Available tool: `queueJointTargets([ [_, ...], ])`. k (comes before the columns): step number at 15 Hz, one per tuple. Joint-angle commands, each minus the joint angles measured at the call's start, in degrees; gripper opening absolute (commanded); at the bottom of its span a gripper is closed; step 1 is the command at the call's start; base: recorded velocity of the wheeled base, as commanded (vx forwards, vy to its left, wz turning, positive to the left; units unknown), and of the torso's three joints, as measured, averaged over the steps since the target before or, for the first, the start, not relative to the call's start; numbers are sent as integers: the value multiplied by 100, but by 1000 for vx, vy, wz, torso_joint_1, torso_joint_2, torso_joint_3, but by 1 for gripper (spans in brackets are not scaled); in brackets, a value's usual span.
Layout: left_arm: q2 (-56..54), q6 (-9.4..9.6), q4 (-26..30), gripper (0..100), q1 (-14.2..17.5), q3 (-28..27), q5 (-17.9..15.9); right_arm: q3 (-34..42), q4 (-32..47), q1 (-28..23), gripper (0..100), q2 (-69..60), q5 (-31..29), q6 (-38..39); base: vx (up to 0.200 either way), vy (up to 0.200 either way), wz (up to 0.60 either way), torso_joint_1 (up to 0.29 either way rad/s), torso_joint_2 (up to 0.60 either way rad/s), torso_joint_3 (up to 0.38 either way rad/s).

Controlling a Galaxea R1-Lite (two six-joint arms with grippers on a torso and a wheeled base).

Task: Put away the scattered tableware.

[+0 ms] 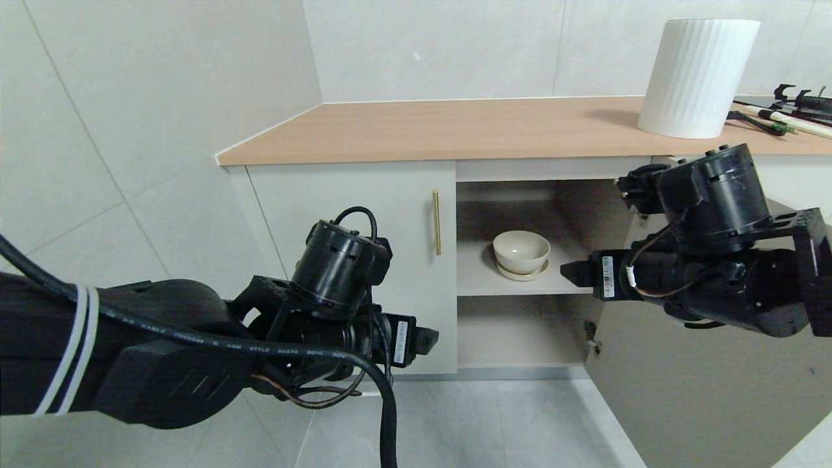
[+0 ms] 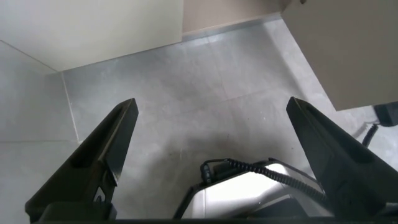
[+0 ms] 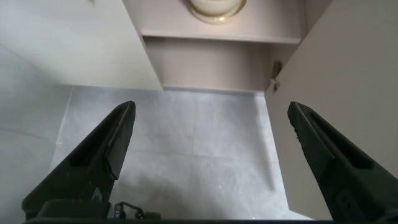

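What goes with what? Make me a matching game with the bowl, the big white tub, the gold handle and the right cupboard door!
Things:
1. bowl
2. white tub
3. gold handle
4. right cupboard door

Places or states:
A. standing on the wooden worktop
B. fixed on the closed left door
C. sitting on a saucer on the cupboard shelf
D. swung open

Pairs: 1-C, 2-A, 3-B, 4-D
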Motion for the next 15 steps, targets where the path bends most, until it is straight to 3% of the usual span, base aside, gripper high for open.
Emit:
queueJointTargets([
  [1, 10, 4, -2, 100, -2, 1, 1, 38, 6, 3, 100, -347, 10, -33, 0, 0, 0, 0, 0, 0],
  [10, 1, 4, -2, 100, -2, 10, 54, 346, 297, -24, 100, -1480, 28, -244, 0, -200, 0, 2, 3, 2],
  [11, -61, 4, -2, 100, -2, 10, 54, 284, 789, -41, 100, -1885, 54, -306, 0, -200, 0, 2, -2, 2],
  [13, -96, -5, -2, 100, -2, 10, 54, 153, 877, -261, 100, -2272, 54, -402, 0, -200, 0, 7, 2, 5],
  [15, -78, -5, -2, 100, -2, 10, 45, -471, 1852, -656, 100, -2693, 81, -482, 0, 0, 0, 0, 0, 0],
])
